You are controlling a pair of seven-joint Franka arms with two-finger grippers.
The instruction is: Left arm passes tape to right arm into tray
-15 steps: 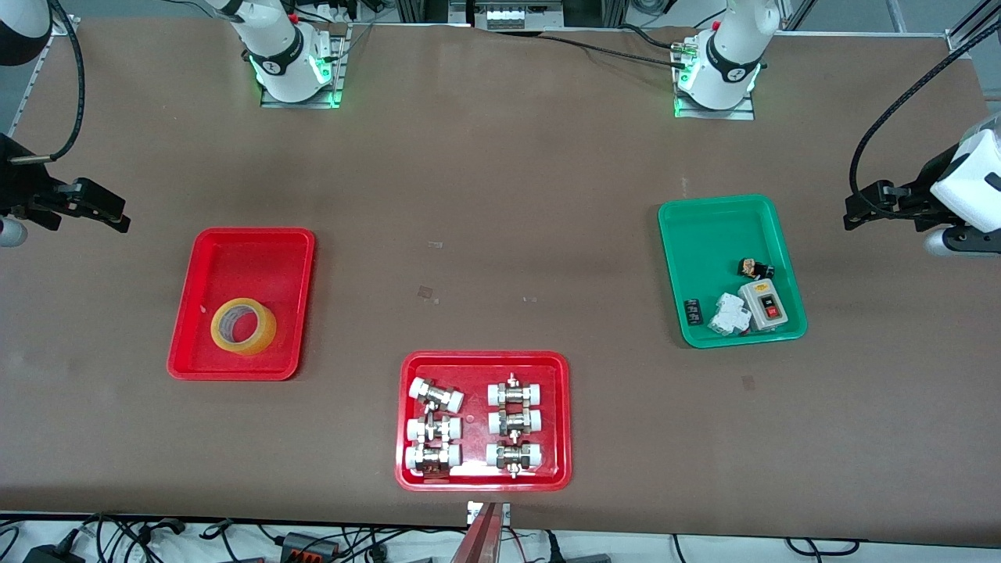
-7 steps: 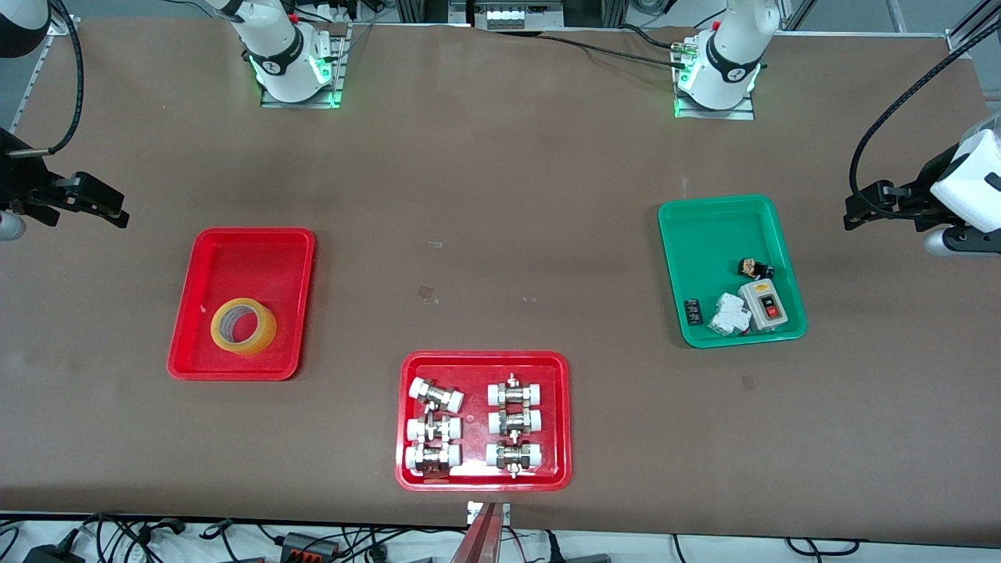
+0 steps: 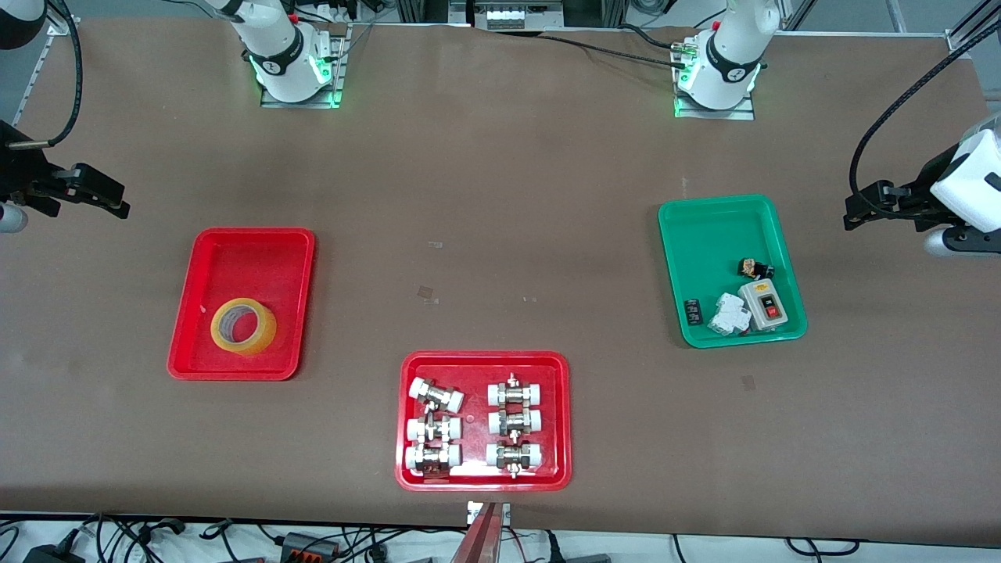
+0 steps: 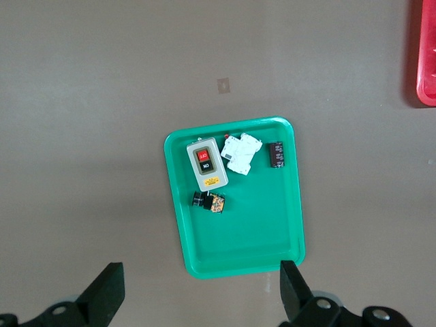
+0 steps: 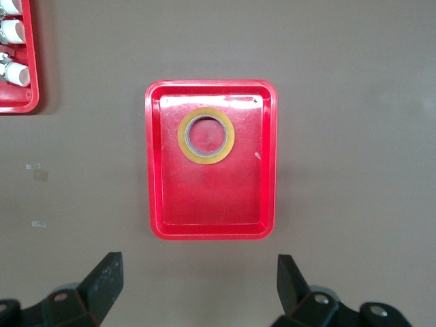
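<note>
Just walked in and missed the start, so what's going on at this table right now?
Nothing is being handled at this moment. The tape already lies flat in the plain red tray, in the part nearer the front camera. The right gripper hangs open and empty above the table at the right arm's end. The left gripper waits open and empty at the left arm's end, beside the green tray of small electrical parts. Another red tray holds metal fittings.

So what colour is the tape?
The tape is see-through yellow with a pale grey core, clearest in the right wrist view.
</note>
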